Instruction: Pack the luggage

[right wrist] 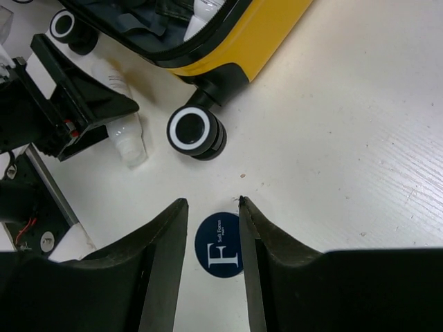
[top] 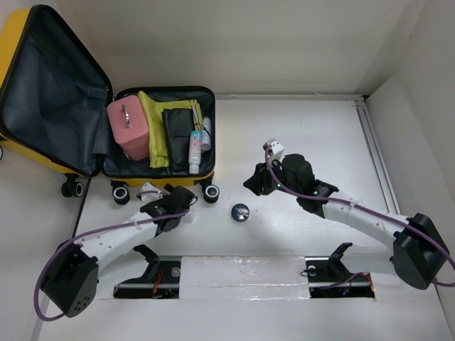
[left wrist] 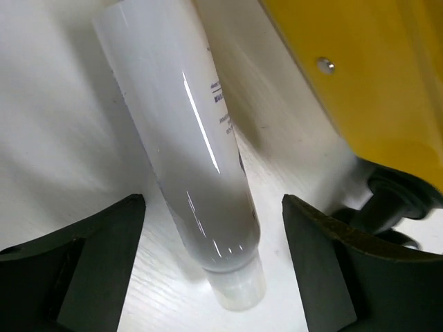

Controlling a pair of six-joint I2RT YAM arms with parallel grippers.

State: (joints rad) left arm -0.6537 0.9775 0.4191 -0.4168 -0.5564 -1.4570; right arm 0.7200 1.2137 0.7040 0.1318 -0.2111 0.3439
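The luggage [top: 207,172], a yellow hard-shell suitcase, lies open at the back left with its dark-lined lid [top: 50,92] propped up. In it sit a pink case [top: 128,128], a yellow cloth [top: 156,117], a black pouch [top: 178,128] and tubes [top: 195,150]. A white tube [left wrist: 187,138] lies on the table just outside the shell [left wrist: 367,76]. My left gripper [left wrist: 213,207] is open astride its cap end, with a gap on each side. My right gripper [right wrist: 212,204] hangs open over a round dark-blue tin [right wrist: 220,245] and holds nothing.
The suitcase's black-and-white wheels [right wrist: 196,131] stand along the front edge of the luggage. The tin [top: 240,212] rests on the white table below my right gripper. Walls close off the back and the right side [top: 398,106].
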